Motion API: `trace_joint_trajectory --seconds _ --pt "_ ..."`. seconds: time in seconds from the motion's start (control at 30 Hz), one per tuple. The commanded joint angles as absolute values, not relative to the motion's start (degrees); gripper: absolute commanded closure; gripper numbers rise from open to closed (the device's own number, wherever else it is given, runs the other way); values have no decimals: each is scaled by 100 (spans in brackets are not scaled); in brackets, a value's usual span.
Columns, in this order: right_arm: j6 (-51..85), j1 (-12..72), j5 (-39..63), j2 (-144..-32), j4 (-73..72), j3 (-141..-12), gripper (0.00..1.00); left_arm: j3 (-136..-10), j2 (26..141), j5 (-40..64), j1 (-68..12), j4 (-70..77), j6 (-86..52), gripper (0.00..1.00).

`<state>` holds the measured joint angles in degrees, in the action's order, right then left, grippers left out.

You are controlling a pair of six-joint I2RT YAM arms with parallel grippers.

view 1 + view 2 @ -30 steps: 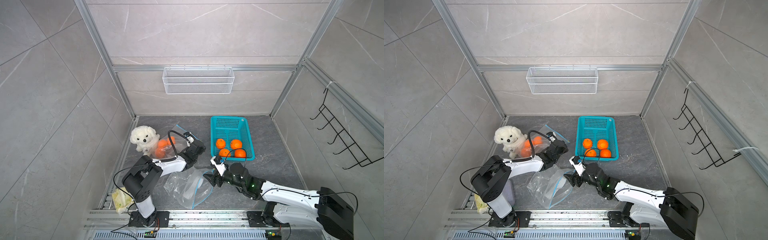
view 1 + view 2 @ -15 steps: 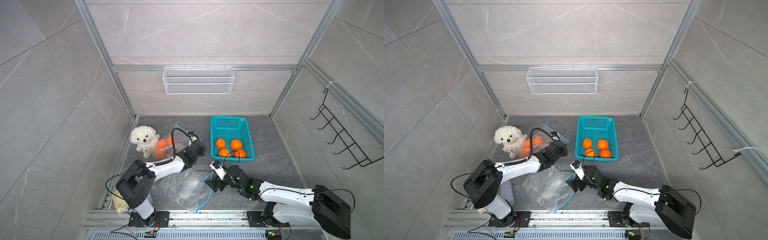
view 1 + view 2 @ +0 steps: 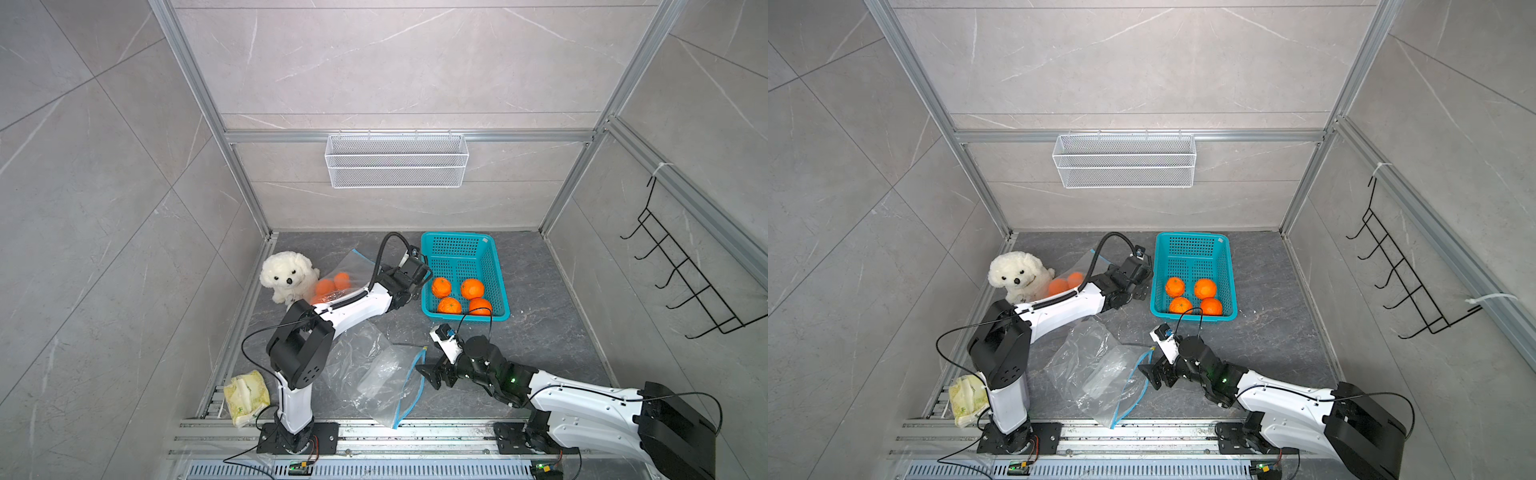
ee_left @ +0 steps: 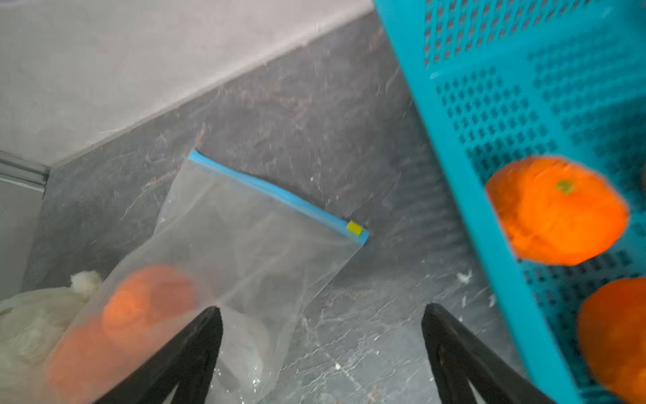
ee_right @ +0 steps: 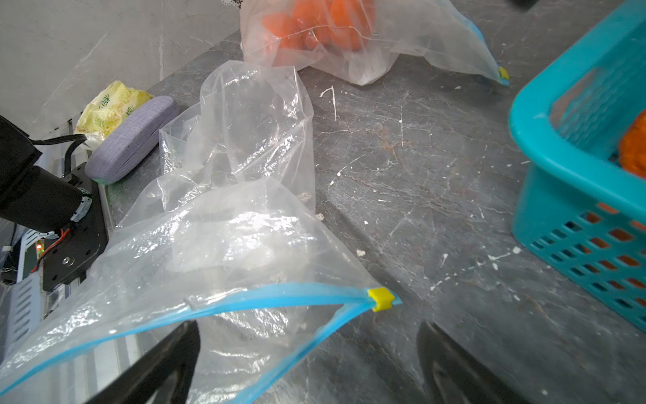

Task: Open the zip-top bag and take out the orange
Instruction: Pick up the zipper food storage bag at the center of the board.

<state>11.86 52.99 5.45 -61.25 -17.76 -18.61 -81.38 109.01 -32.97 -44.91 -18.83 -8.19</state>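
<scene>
— Pincers?
— Left pincer (image 4: 321, 309), spread wide and empty, hovers just beside the basket (image 3: 457, 245), arm stretched low. Right pincer (image 5: 307, 325), equally wide, empty, faces the gaping zip-top bag (image 5: 227, 245) on the basket's near side.
— Oranges?
— Four oranges (image 3: 472, 288) in the basket. Only the right wrist view shows a grey case (image 5: 133, 140).
</scene>
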Motion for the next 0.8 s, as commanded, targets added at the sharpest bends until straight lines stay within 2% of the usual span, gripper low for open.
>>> trace_joint_trajectory --seconds 0.0,0.07,0.23,0.33,0.4,0.47,0.5,0.53,0.6,0.67,0.77 --pt "1329 5269 629 -5589 -1749 -1777 1 -8461 11128 -3345 -4263 -2576 -255 6" --pt "1338 5273 514 -5145 -1570 -1703 1 -8503 11249 -3198 -4105 -2627 -228 5" --pt "1345 5264 530 -4563 -1318 -1609 1 -8678 11543 -3661 -4074 -2591 4 4" --pt "1337 5265 547 -4568 -1305 -1623 0 -8919 11835 -3668 -3989 -2823 4 6" --pt "1326 5265 497 -4612 -1301 -1638 0 -8921 11912 -3368 -3930 -2841 -14 12" --pt "1303 5261 426 -4648 -1286 -1664 0 -8791 11849 -3103 -3924 -2699 -27 29" --pt "1292 5264 388 -4678 -1274 -1678 0 -8742 11794 -2947 -3903 -2648 -49 44" --pt "1284 5263 355 -4692 -1270 -1696 0 -8719 11747 -2835 -3894 -2624 -77 55" --pt "1267 5264 318 -4713 -1249 -1739 0 -8676 11668 -2751 -3869 -2620 -106 56" --pt "1259 5265 309 -4703 -1231 -1766 0 -8640 11607 -2733 -3860 -2601 -107 65" --pt "1193 5259 190 -4679 -1184 -1806 0 -8597 11499 -2482 -3855 -2568 -114 96"
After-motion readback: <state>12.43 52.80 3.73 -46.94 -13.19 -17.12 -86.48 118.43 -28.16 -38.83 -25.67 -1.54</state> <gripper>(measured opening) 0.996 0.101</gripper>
